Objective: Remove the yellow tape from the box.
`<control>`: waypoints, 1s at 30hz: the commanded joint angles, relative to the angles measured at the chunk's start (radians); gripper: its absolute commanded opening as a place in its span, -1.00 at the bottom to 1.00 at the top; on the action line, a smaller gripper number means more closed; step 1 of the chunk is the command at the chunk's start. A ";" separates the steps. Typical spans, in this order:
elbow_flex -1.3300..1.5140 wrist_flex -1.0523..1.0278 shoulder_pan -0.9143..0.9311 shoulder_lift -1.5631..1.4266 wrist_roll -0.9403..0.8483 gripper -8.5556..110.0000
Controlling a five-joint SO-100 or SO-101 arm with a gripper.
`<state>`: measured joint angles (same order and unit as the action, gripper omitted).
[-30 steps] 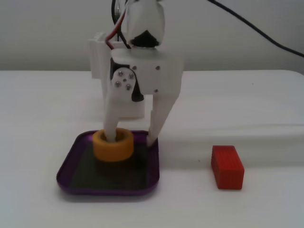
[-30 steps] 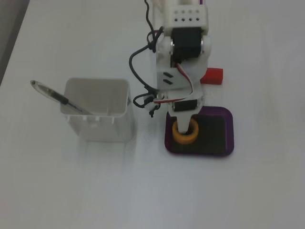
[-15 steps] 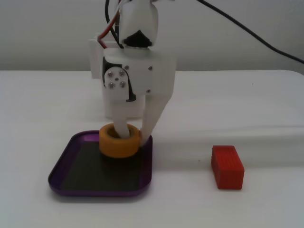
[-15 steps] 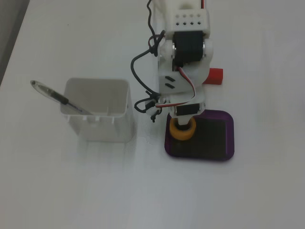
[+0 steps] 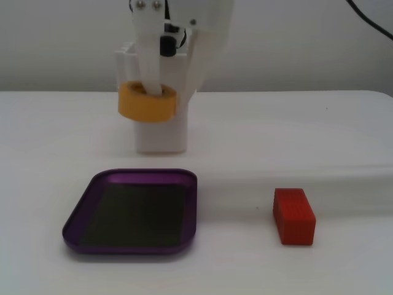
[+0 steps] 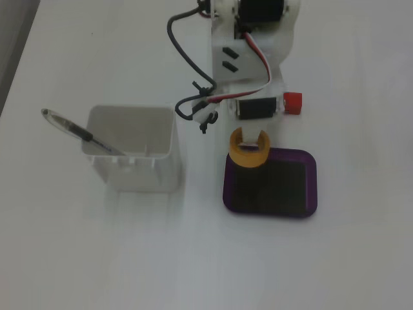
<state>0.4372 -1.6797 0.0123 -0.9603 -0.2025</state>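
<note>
Change: the gripper [image 5: 161, 92] had risen since the earlier frame, lifting the yellow tape [image 5: 147, 102] clear of the box [image 5: 130, 245].
Box: lay empty on the table.
Risk: the roll could slip off if the pinch loosened.
Tape: wall clamped between the nearly closed jaws, one finger through its hole.

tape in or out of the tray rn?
Out. The gripper holds the yellow tape in the air, one finger through its hole; the purple tray is empty.
</note>
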 commanded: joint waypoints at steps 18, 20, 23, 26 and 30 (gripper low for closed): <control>1.175 0.368 0.003 -0.778 0.017 -0.87; 1.331 0.476 0.003 -0.819 0.015 -0.87; 1.517 0.615 0.005 -0.865 0.015 -0.87; 1.635 0.719 0.006 -0.870 0.014 -0.87; 1.689 0.770 0.006 -0.870 0.014 -0.87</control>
<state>2.1138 -0.9480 0.0123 -1.7671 -0.1825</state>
